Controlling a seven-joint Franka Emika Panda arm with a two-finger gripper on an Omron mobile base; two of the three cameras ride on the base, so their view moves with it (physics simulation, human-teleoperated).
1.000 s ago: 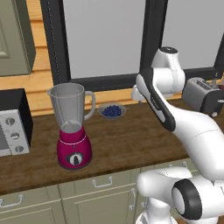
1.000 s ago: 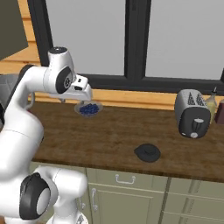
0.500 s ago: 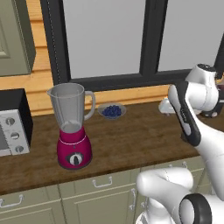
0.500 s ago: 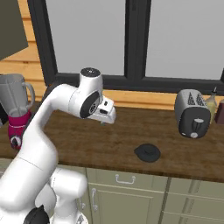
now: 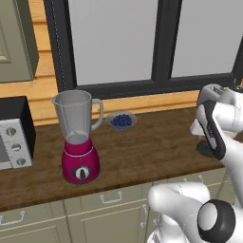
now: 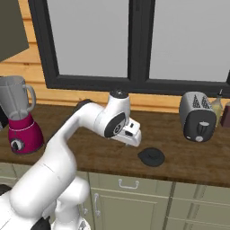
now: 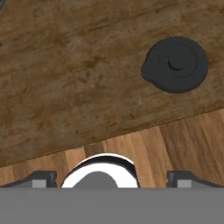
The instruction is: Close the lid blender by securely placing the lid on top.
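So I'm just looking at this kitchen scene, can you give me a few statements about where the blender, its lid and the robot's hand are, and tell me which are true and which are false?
1. The lid is lying flat on the wooden counter. True.
2. The blender already has its lid on. False: the jar is open at the top, and the lid lies far from it, along the counter near the toaster.
3. The gripper is holding the lid. False: it stands open above the counter, beside the lid and not touching it.
4. A bowl of blueberries sits behind the blender, near the window. True.
5. The blender stands upright on a magenta base. True.
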